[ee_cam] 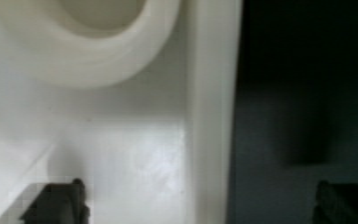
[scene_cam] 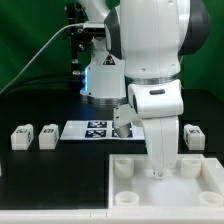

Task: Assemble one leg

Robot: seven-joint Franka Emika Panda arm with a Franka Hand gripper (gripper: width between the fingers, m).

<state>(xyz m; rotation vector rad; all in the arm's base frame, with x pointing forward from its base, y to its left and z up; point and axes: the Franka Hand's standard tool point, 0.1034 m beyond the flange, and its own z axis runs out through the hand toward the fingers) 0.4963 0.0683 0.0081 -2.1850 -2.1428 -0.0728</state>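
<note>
Three small white legs with marker tags lie on the black table in the exterior view: two at the left (scene_cam: 20, 136) (scene_cam: 47, 135) and one at the right (scene_cam: 192, 135). The large white tray-like part (scene_cam: 205, 190) lies at the front. My gripper (scene_cam: 157, 172) is low over its far edge, away from every leg. In the wrist view the gripper (ee_cam: 202, 205) is open. Its dark fingertips (ee_cam: 55, 205) stand wide apart on either side of the tray's raised rim (ee_cam: 202, 110). A round corner socket (ee_cam: 105, 20) shows on the tray. No leg shows in the wrist view.
The marker board (scene_cam: 98, 130) lies on the table behind the tray, between the left and right legs. The robot's base (scene_cam: 100, 80) stands behind it. A green backdrop closes the far side.
</note>
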